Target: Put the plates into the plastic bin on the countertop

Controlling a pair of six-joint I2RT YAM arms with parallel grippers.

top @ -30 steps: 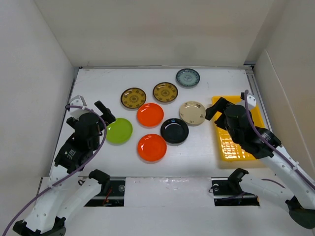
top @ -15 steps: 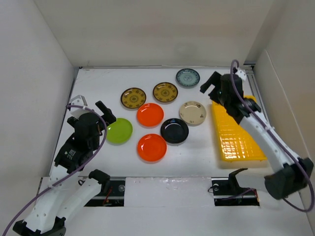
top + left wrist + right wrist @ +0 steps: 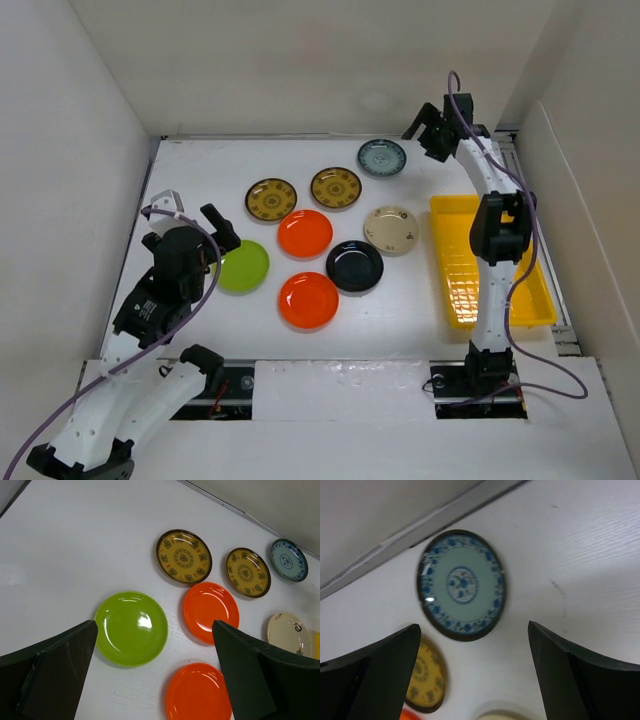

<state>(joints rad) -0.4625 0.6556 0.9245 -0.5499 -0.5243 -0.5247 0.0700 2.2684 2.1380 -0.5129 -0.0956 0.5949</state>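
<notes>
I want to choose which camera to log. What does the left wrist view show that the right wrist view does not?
Only left wrist: the lime green plate, the nearer orange plate, the left patterned plate, plus the left hand. Only right wrist: the open right hand. Both: the grey-blue plate, the right patterned plate, part of the cream plate.

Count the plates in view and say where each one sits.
8, all on the countertop, none in the yellow bin: grey-blue plate at back; two patterned plates before it; orange and cream mid-row; lime green left; black centre; second orange nearest.
</notes>
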